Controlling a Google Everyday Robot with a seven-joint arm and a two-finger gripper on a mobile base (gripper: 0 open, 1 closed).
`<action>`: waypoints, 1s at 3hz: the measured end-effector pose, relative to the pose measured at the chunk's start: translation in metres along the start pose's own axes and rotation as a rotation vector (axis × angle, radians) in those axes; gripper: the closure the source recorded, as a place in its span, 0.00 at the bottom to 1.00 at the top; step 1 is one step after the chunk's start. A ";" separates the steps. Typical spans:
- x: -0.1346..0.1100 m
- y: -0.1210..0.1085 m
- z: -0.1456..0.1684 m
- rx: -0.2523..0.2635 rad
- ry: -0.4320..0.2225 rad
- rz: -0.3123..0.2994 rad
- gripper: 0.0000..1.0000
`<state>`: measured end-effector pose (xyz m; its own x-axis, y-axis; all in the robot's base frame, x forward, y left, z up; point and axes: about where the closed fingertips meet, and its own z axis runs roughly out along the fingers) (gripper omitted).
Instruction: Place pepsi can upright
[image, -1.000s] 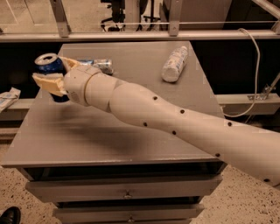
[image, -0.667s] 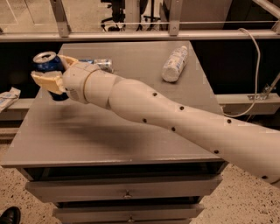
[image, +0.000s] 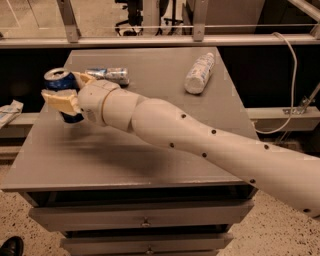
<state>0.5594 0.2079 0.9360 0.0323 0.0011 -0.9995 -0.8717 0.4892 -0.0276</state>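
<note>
The pepsi can is dark blue with a silver top and stands roughly upright at the left edge of the grey table. My gripper is shut on the pepsi can, with one tan finger across its front and the other behind it near the top. The can's lower part shows below the finger, close to the table surface. I cannot tell whether it touches the table. My cream arm reaches in from the lower right across the table.
A silvery pale-blue can lies on its side just behind the gripper. A clear plastic bottle lies on its side at the back right. A metal railing runs behind the table. Drawers sit under the tabletop.
The arm and the held can have barely moved. The can stays upright at the table's left edge.
</note>
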 end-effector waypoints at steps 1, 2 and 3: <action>0.011 0.005 -0.006 -0.009 -0.009 0.017 1.00; 0.024 0.009 -0.012 -0.016 -0.026 0.021 0.99; 0.037 0.015 -0.022 -0.049 0.009 0.017 0.70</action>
<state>0.5371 0.1961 0.8986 0.0133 0.0013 -0.9999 -0.8950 0.4460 -0.0113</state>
